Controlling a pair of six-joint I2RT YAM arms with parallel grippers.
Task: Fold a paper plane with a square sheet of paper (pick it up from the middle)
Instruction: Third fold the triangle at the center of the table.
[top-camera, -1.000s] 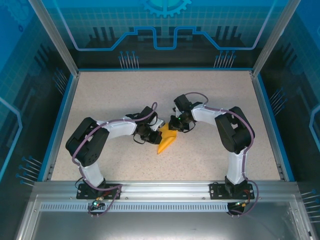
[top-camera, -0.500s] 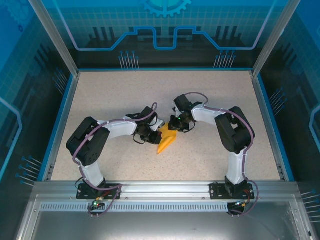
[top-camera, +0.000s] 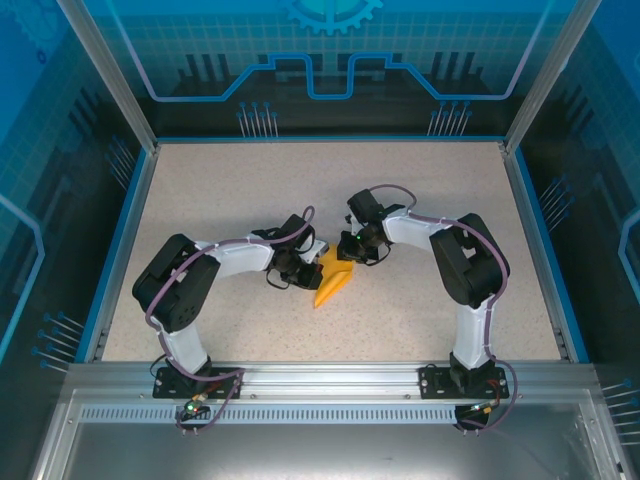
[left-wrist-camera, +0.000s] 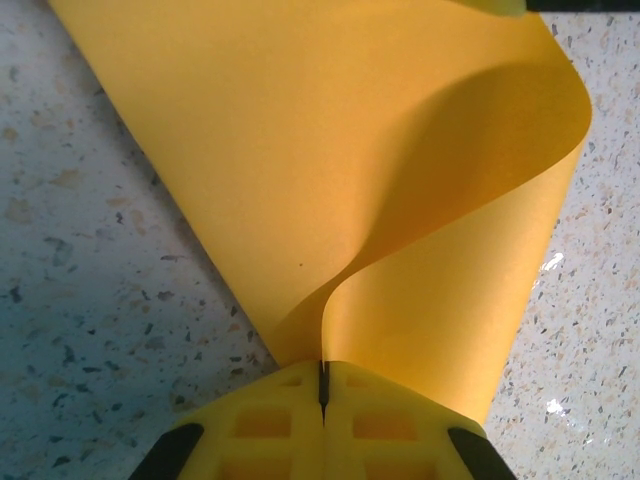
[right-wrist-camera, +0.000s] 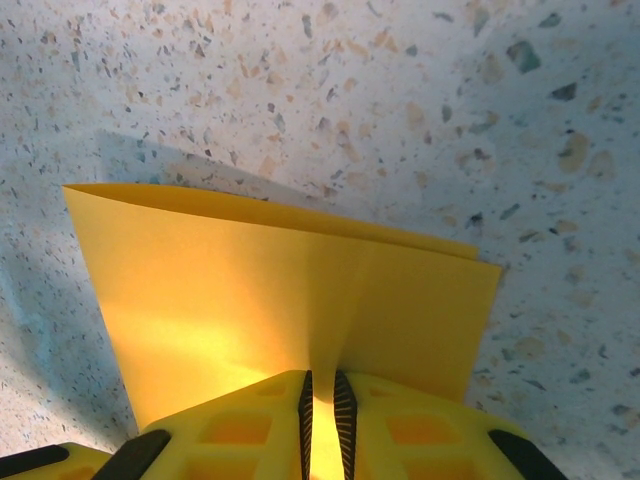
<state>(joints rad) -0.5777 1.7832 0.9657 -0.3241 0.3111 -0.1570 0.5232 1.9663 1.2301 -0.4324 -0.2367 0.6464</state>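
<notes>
We see the left claw (left-wrist-camera: 322, 398) and right claw (right-wrist-camera: 322, 405), at the middle of the worktop (top-camera: 220, 190), the left clamped on the paper (top-camera: 335, 283), the right slightly open over it; likely steadying it for creasing.

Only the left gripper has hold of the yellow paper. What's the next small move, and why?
Probably ease the left gripper and right gripper down together to press the paper flat on the table. Only the left one is shut on an edge, and near the left one the paper bulges in a loose curve, not a crease, so flattening likely comes before any release.
</notes>
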